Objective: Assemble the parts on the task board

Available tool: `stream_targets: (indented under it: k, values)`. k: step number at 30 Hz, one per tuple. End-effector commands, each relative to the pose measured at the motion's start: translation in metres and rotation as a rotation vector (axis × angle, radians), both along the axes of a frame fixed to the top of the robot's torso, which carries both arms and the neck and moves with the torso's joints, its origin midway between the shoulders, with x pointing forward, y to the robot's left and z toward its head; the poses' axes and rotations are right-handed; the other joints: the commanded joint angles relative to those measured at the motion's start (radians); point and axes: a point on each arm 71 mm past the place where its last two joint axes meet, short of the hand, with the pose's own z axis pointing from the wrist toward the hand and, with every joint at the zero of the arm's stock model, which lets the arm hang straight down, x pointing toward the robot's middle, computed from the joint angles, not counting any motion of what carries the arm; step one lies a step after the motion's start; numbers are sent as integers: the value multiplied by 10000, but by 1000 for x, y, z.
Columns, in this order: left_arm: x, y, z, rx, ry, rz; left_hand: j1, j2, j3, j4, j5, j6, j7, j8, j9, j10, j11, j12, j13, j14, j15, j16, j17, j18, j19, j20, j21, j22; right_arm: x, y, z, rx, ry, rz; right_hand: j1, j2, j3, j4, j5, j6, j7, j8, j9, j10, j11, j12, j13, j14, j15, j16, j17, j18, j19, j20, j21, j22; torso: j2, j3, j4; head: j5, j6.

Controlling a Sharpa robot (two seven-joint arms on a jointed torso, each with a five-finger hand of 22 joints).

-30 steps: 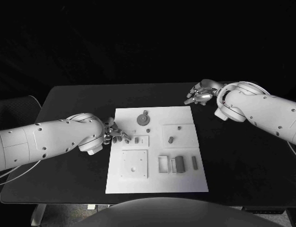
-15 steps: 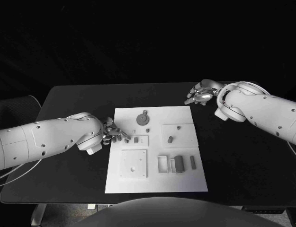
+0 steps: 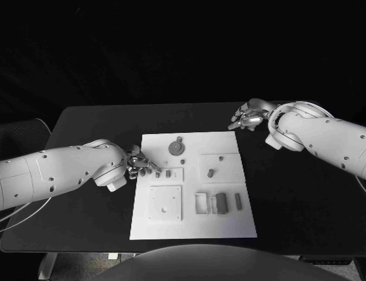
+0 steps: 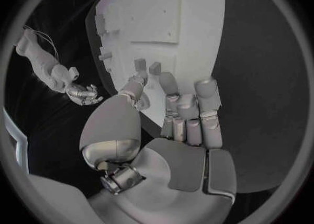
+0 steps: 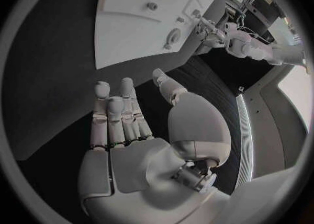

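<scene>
The board lay in the middle of the table, between the two hands. The left hand sat at the board's left edge, its fingers curled inward and reaching onto the plate. Two small parts stood just beyond its fingertips, by a small raised square; the wrist view showed them close to the thumb tip, but I could not tell whether the hand touched or pinched either one.

Further from that hand, a round part lay near the board's far edge, and a small peg stood on a flat, raised plate past the two parts. Nearer the robot, a square plate lay close beside the left arm, and two open trays, a dark block and a bar lay to its side.

The right hand hung over the bare table beyond the board's far right corner, well apart from every part. Its fingers were partly bent and side by side, thumb apart, holding nothing.
</scene>
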Motion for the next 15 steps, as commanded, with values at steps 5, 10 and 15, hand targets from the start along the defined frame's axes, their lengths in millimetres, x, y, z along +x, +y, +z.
stream_targets:
  k: [5, 10, 15]
  values:
    - [2, -3, 6, -732, -298, -174, 44, -17, 62, -57, -9, -256, 69, -98, -64, -240, 84, -104, -45, -202, 69, -143, -49, 182, -193, -41, -173, 71, -1, 1, -1, -23, 82, 117, -91, 3, -6, 61, 44, -14, 66, -54, -15, -17, 21, 57, -14, -7, -79, 17, -17, 128, -74, -16, -47, 148, -1, -3, 2, 11, 10]
    - [4, -2, 9, -813, -391, -102, 44, -13, 63, -67, -9, -281, 81, -96, -71, -268, 96, -112, -49, -226, 81, -157, -52, 182, -217, -43, -196, 69, -1, 1, -1, -20, 85, 126, -91, 4, -6, 61, 45, -14, 66, -53, -15, -17, 21, 58, -14, -7, -79, 17, -17, 128, -74, -16, -47, 148, 1, -2, 2, 15, 13]
    - [5, 0, 12, -945, -605, -64, 111, 79, 94, -109, -7, -302, 87, -86, -77, -287, 101, -111, -49, -244, 86, -164, -53, 190, -227, -56, -212, 71, -1, 1, -1, -17, 82, 125, -88, 8, -4, 60, 45, -14, 66, -53, -15, -17, 21, 59, -14, -7, -79, 17, -17, 128, -74, -16, -47, 148, -2, -1, 1, 14, 45]
